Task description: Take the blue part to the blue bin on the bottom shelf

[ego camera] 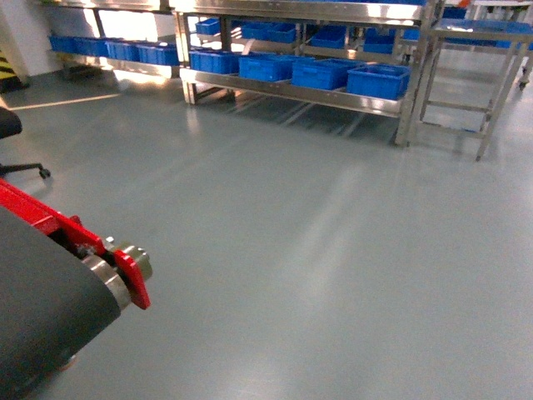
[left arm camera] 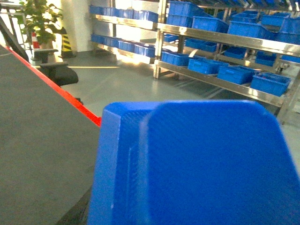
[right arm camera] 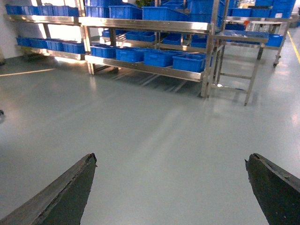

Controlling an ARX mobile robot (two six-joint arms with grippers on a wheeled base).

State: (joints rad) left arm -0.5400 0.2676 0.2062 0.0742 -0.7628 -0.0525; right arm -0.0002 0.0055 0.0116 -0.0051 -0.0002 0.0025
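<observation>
The blue part (left arm camera: pixel 197 164), a smooth blue plastic piece with rounded corners, fills the lower half of the left wrist view right where my left gripper's jaws sit. It hangs above the belt and floor and hides the fingers. My right gripper (right arm camera: pixel 171 161) is open, its two dark fingers wide apart over bare grey floor. Far ahead stands the steel rack. Its bottom shelf (ego camera: pixel 291 93) carries a row of blue bins (ego camera: pixel 377 81), and the same row of bins (right arm camera: pixel 188 62) shows in the right wrist view. Neither gripper shows in the head view.
A dark conveyor belt (ego camera: pixel 42 308) with a red frame and a steel end roller (ego camera: pixel 133 260) sits at the lower left. A black chair base (ego camera: pixel 25 169) stands on the left. A steel step frame (ego camera: pixel 475 92) is right of the rack. A potted plant (left arm camera: pixel 40 21) stands far left in the left wrist view.
</observation>
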